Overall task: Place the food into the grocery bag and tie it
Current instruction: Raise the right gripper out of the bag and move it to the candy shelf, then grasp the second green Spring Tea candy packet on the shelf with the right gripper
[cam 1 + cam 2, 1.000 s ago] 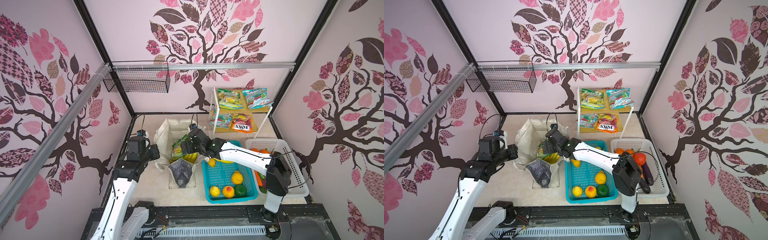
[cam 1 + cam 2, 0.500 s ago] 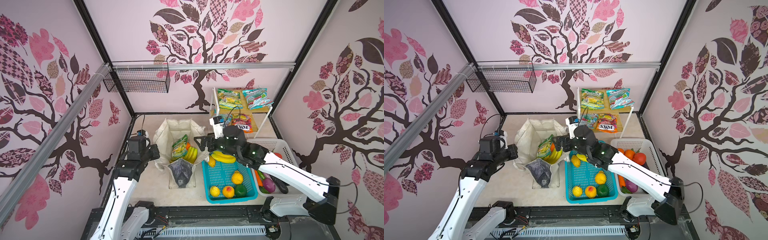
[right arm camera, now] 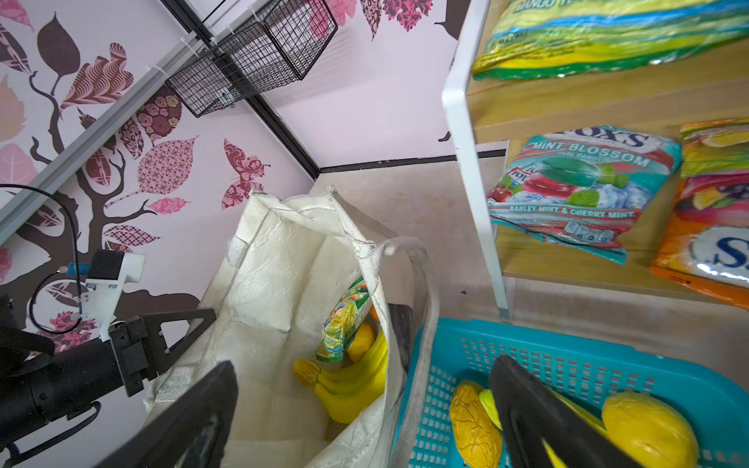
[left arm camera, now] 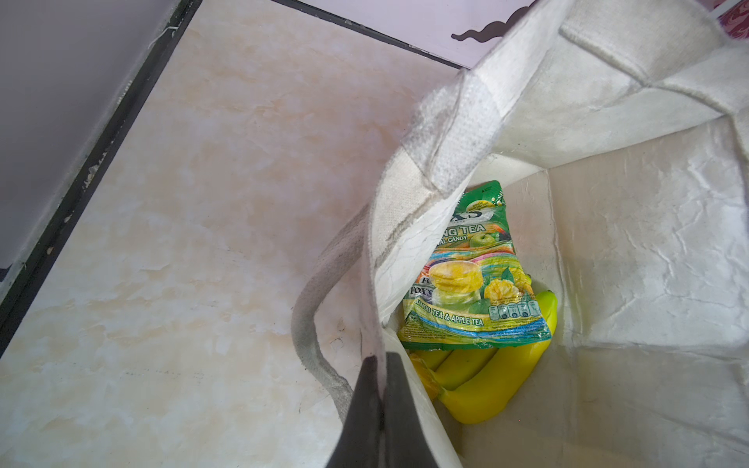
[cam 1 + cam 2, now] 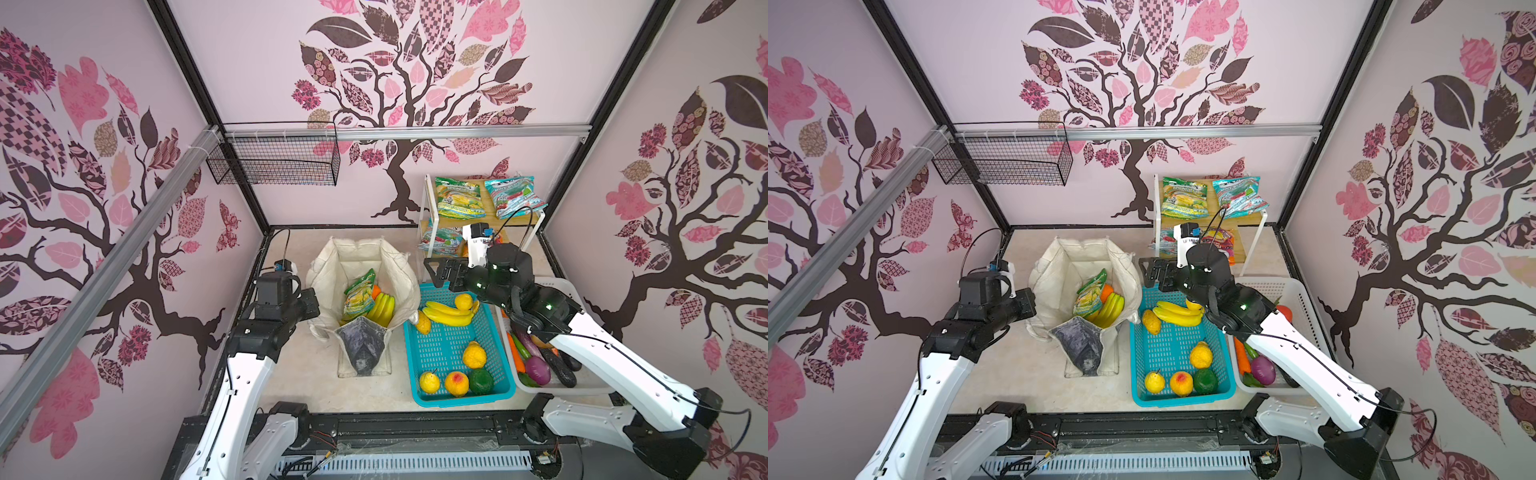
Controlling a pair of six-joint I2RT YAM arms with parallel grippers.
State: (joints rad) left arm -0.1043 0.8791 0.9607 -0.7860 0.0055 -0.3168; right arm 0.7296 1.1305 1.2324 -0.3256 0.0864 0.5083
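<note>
The grocery bag (image 5: 361, 257) stands open on the table left of the middle in both top views. Inside it lie a green FOX'S packet (image 4: 474, 283), a yellow banana bunch (image 4: 494, 381) and an orange (image 5: 376, 291). My left gripper (image 4: 383, 358) is shut on the bag's left rim (image 5: 1038, 307), pinching the cloth beside a strap handle (image 4: 320, 308). My right gripper (image 5: 434, 272) hangs open and empty above the gap between the bag's right wall and the teal basket. In the right wrist view its fingers (image 3: 202, 409) straddle that wall, with nothing gripped.
A teal basket (image 5: 451, 357) right of the bag holds a second banana bunch (image 5: 449, 313) and several toy fruits. A white basket (image 5: 557, 286) with vegetables stands further right. A shelf rack (image 5: 426, 216) at the back carries snack packets (image 5: 457, 197). A wire basket (image 5: 274, 160) hangs on the wall.
My right gripper has pulled up and back out of the bag towards the right, and its arm has swung round to the right. The left gripper has kept its hold.
</note>
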